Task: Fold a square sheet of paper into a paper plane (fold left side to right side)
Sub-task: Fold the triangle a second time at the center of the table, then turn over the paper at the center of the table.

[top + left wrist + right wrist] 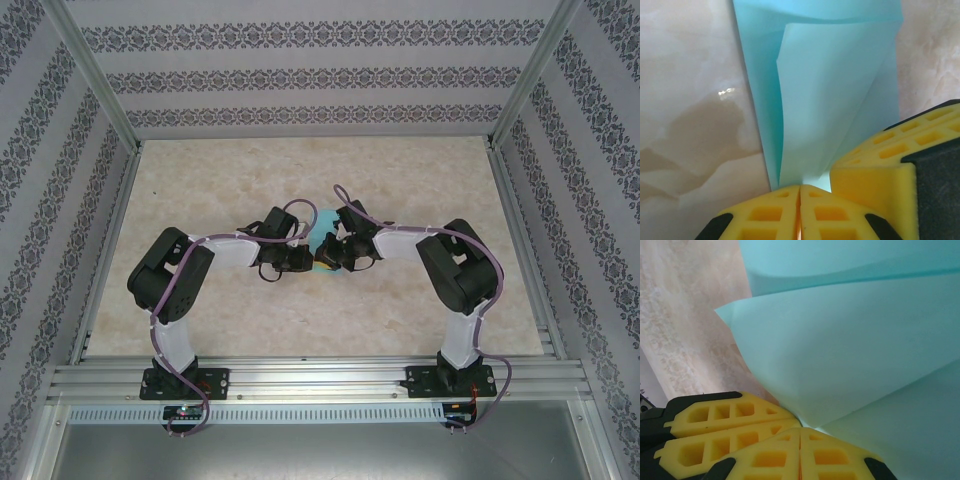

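Scene: We see two arms reaching in from the near edge of a pale, marble-patterned desk (250, 170) and meeting near its middle, inside an enclosure with patterned walls (300, 75).

Sheet of paper: The teal-blue sheet of paper (326, 228) sits at the desk's centre, between the two wrists and mostly covered by them in the top view. It is partly folded. In the left wrist view (835, 100) we see one layer lying over another, with a raised flap narrowing toward the fingertips. In the right wrist view (855, 355) we see several layers fanning out from one point.

Left end effector: The left end effector (800, 189) is clenched. Its yellow pads meet with no gap, and the narrow end of the paper runs into the seam between them, so we read it as grasping the paper.

Right end effector: The right end effector (800, 431) is also clenched, with the paper's folds converging at its tips. We read that as a grip on the same sheet.

Relation: The two end effectors sit just beside each other. Each wrist view shows the other's yellow fingers (875, 170) (725, 425) close to its own tips.

Cables: Purple cables (190, 395) run along both arms.
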Controlling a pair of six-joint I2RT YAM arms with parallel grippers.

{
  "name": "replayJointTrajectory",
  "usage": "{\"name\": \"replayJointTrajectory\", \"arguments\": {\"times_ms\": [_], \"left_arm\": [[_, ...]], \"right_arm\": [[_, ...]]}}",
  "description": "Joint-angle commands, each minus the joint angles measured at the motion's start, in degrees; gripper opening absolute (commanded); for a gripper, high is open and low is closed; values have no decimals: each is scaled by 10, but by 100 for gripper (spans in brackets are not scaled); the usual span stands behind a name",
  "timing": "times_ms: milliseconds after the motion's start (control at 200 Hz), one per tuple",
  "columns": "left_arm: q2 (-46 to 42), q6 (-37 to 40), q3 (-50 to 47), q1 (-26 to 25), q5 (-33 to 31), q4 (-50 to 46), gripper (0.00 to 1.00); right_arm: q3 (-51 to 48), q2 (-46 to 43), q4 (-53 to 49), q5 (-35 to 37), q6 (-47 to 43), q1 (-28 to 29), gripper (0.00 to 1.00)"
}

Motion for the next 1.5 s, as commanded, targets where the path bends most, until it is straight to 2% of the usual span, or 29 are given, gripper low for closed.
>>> {"name": "replayJointTrajectory", "arguments": {"times_ms": [0,255,470,734,1149,1239,1494], "left_arm": [[26,4,-23,-2,-26,-23,11],[29,5,-26,-3,-31,-26,11],[28,5,-27,-2,-32,-23,11],[24,5,-29,-2,-33,-25,11],[10,6,-32,-2,-27,-22,11],[-14,12,-21,-2,-22,-34,15],[-100,21,31,15,-8,-72,34]], "right_arm": [[22,41,12,41,1,3,8],[34,54,-18,71,-20,-6,8],[-4,28,51,40,-2,-29,8],[16,24,-14,79,-32,-40,8],[46,-15,-64,102,-85,-99,9],[30,-46,-60,99,-103,-108,12],[-71,-122,21,47,-124,-136,31]]}}
